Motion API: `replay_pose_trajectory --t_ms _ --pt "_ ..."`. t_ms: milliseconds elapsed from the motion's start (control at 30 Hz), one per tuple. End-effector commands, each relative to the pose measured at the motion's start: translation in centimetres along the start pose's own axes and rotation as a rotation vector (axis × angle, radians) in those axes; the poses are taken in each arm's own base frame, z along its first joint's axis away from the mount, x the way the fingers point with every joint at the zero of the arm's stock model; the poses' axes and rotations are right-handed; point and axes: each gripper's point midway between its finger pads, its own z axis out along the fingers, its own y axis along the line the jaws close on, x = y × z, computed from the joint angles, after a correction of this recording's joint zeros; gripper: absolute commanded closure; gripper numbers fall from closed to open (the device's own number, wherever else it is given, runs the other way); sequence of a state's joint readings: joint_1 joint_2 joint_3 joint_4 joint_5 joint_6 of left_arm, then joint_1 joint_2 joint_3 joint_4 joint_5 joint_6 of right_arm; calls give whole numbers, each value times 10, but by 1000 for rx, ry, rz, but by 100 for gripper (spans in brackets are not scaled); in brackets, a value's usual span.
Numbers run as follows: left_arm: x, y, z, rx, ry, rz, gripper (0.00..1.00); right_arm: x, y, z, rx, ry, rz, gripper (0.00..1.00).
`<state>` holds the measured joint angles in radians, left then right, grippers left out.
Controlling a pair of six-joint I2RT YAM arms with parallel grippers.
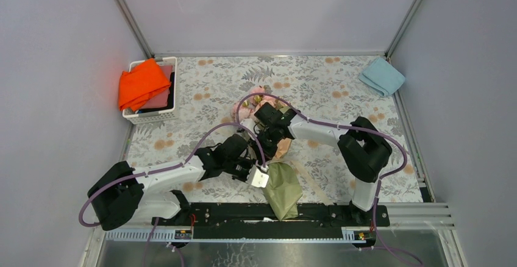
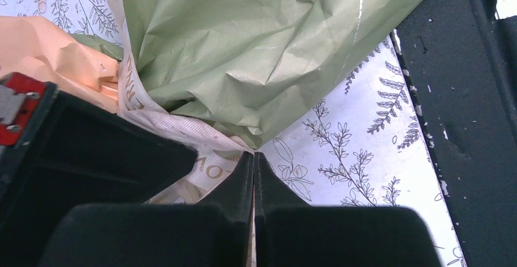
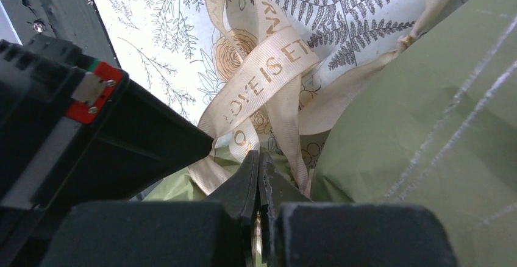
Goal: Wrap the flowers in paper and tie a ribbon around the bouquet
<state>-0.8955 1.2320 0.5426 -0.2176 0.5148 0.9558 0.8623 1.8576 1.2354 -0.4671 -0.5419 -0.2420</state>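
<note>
The left gripper (image 2: 253, 157) has its fingers pressed together, pinching the wide cream-beige fabric ribbon (image 2: 210, 166) beside the crumpled olive-green paper (image 2: 256, 47); the right gripper (image 3: 259, 157) is clamped on a strand of the same lettered ribbon, which loops over the floral-print table (image 3: 152, 29); the bouquet (image 1: 283, 188) lies mid-table, pale pink round flowers (image 1: 251, 99) at its far end, paper tip towards the arm bases.

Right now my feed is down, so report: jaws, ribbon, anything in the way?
Left gripper jaws shut beside ribbon, grip unclear. Right gripper jaws shut on ribbon loops. Bouquet wrapped, no knot seen. Both grippers crowded close over it.
</note>
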Motion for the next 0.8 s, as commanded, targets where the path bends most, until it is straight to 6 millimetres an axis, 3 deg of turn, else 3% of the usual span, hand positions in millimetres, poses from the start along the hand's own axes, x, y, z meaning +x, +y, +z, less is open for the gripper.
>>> replay_pose_trajectory --t_ms 0,167,433,733,767 --pt "-5 13 0 -44 -21 26 100 -34 4 -33 61 -99 -27 99" --pt "-4 14 -1 -49 -18 34 100 -43 0 -46 100 -143 -23 100" --pt "-3 40 -2 -134 -21 54 100 -52 -17 -62 155 -218 31 100" --pt "-10 44 -4 -142 -42 27 100 -51 -25 -79 181 -277 91 100" --pt "-13 45 -6 -142 -47 16 96 -48 -25 -80 182 -279 96 100"
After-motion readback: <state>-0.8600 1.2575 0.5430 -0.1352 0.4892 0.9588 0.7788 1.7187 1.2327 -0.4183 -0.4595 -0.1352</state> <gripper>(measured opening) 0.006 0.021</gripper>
